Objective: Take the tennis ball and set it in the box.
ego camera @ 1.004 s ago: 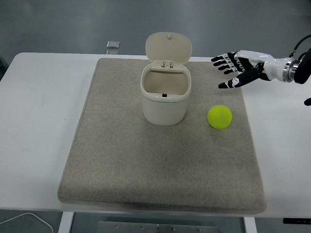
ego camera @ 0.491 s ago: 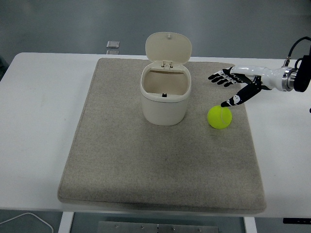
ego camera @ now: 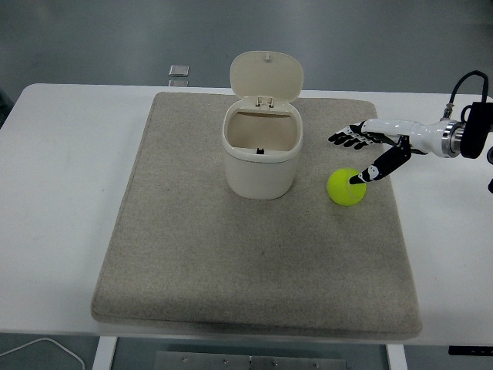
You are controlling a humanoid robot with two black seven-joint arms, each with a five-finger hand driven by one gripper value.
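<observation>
A yellow-green tennis ball lies on the grey mat, right of the box. The box is a cream bin with its hinged lid standing open at the back; its inside looks empty. My right hand reaches in from the right edge and hovers just over the ball. Its fingers are spread behind the ball and the thumb tip is at the ball's upper right side. The hand holds nothing. My left arm is out of view.
The mat covers most of the white table. A small grey object lies at the table's far edge behind the mat. A white cable shows below the near left edge.
My right hand has come down and towards the ball, from high over the mat's far right corner to just above the ball. The ball and the box have not moved.
</observation>
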